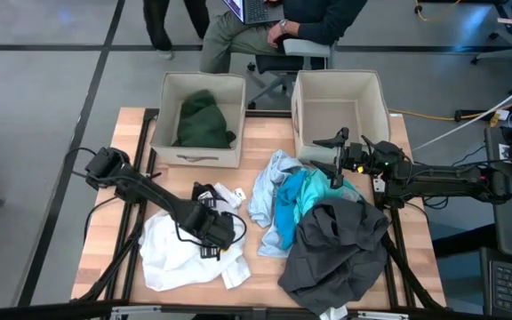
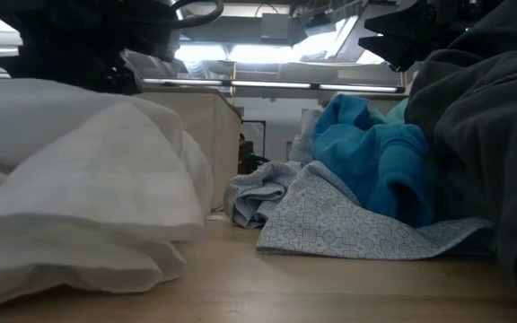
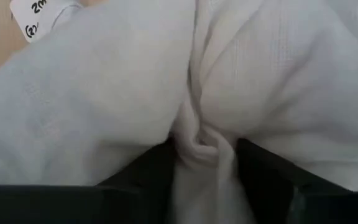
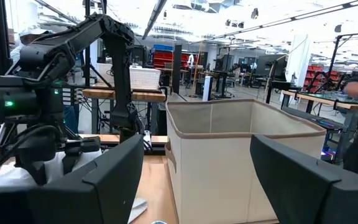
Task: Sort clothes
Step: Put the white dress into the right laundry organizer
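Note:
My left gripper (image 1: 219, 233) is closing on the large white garment (image 1: 172, 253), which lies crumpled on the table's near left. My right gripper (image 1: 334, 160) is open and empty, above the pile just in front of the right bin (image 1: 296, 107). The pile holds a pale blue patterned garment (image 1: 269, 187), a turquoise one (image 1: 293, 200) and the large dark grey one (image 1: 340, 244). A dark green garment (image 1: 204, 120) lies inside the left bin (image 1: 198, 158). A small black piece (image 1: 204, 192) lies by the white garment's far edge. My left gripper is closing on a gathered fold of the white garment (image 3: 204, 149) between its two fingers (image 3: 263, 174); several layers bunch up in the gap. It comes from above, pointing down. The garment lies slack on the table around the fingers.
The two beige bins stand side by side at the table's far edge. A person sits on a chair (image 1: 283, 40) just beyond them. Bare wood shows at the far left corner (image 1: 132, 133) and between the white garment and the pile (image 1: 252, 267).

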Tool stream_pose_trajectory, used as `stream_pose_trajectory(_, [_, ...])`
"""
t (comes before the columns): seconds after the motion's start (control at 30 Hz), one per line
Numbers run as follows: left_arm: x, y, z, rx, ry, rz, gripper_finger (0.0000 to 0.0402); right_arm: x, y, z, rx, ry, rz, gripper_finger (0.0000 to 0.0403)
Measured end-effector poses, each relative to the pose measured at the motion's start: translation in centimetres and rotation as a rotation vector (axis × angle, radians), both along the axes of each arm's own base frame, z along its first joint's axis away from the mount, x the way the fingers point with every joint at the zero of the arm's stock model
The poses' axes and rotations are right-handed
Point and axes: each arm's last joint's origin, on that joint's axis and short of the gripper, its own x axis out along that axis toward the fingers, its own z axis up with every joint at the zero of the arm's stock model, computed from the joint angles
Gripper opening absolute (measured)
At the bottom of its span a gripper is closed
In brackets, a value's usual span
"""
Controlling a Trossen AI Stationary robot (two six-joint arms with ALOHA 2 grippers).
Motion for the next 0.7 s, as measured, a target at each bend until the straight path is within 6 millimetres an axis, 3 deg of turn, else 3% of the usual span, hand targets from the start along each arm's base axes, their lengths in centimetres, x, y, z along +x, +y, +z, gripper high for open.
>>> stream_pose_trajectory(0.3, [0.1, 0.2, 0.0, 0.01, 0.007, -0.052, 0.0016, 0.0, 0.0, -0.1, 0.003, 0.011, 0.0, 0.0298])
stream_pose_trajectory(0.5, [0.3, 0.1, 0.5, 0.013, 0.004, -0.083, 0.0011, 0.0, 0.0, -0.2, 0.004, 0.017, 0.0, 0.0298])
stream_pose_trajectory(0.7, [1.6, -0.4, 3.5, 0.012, -0.075, -0.155, 0.0006, 0.0, -0.1, -0.2, 0.01, 0.018, -0.03, 0.0298])
